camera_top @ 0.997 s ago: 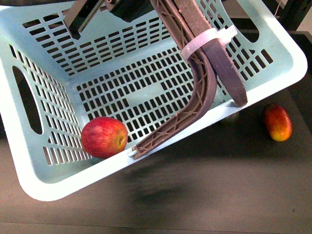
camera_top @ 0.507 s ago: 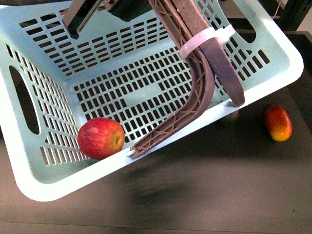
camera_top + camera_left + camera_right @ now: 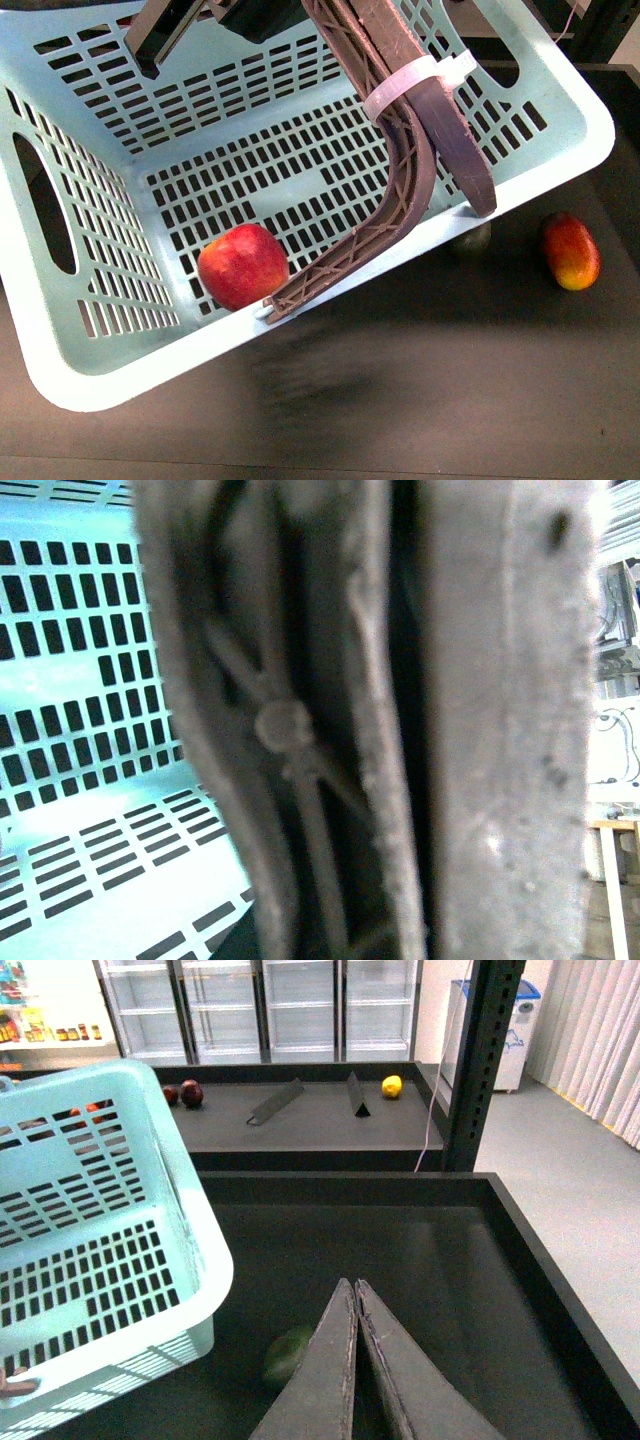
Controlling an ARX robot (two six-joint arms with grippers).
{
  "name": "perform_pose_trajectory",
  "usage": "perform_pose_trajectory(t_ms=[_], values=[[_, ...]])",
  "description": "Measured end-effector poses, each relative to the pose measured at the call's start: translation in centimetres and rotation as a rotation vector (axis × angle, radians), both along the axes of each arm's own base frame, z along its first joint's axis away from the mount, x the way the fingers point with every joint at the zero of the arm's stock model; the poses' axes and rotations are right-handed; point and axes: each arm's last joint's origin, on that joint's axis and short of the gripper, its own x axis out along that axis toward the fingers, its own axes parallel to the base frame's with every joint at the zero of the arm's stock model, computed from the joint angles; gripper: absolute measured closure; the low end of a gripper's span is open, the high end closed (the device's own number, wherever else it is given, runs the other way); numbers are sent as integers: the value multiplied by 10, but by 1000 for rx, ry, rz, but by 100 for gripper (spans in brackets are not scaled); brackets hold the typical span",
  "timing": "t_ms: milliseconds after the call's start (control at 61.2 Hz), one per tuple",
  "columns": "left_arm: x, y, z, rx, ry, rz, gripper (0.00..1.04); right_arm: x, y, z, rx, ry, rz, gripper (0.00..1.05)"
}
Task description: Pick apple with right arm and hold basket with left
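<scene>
**Inspector:** Front view first. What has moved?

**Second:** The apple (image 3: 243, 266) has rolled along the floor of the basket (image 3: 300, 335). A second ago it lay in the near corner; it now rests just beside the tip of the brown gripper finger. The basket has swung a little and hangs tilted over the dark table (image 3: 420, 400). We judge the apple stowed, so holding the basket is what remains.

**Inspector:** The tool there?

**Second:** The dark hardware at the top edge is probably the left gripper (image 3: 250, 14). We cannot tell how its jaws stand.

**Inspector:** Count?

**Second:** One apple, one basket, and one gripper finger with one white zip tie (image 3: 415, 80). On the table are one elongated red-yellow fruit (image 3: 569, 250) and one dark green fruit (image 3: 472, 240), half hidden by the rim.

**Inspector:** Left wrist view?

**Second:** The left gripper's finger fills it, very close, with slotted wall behind.

**Inspector:** Right wrist view?

**Second:** The right gripper (image 3: 354, 1295) is clenched, tips together and grasping nothing, above the table beside the basket. On the far shelf (image 3: 300, 1128) we count two dark red fruits (image 3: 190, 1091) and one yellow fruit (image 3: 391, 1086).
</scene>
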Motion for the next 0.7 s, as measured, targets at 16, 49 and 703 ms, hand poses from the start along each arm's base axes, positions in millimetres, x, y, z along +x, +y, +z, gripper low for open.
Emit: perform_pose_trajectory(t_ms=[16,49,703], values=[[0,0,0,0,0,0,91,0,0,0,0,0,0,103],[0,0,0,-2,1,0,91,-1,0,0,0,-1,0,103],[0,0,0,-1,1,-1,91,-21,0,-5,0,29,-2,103]])
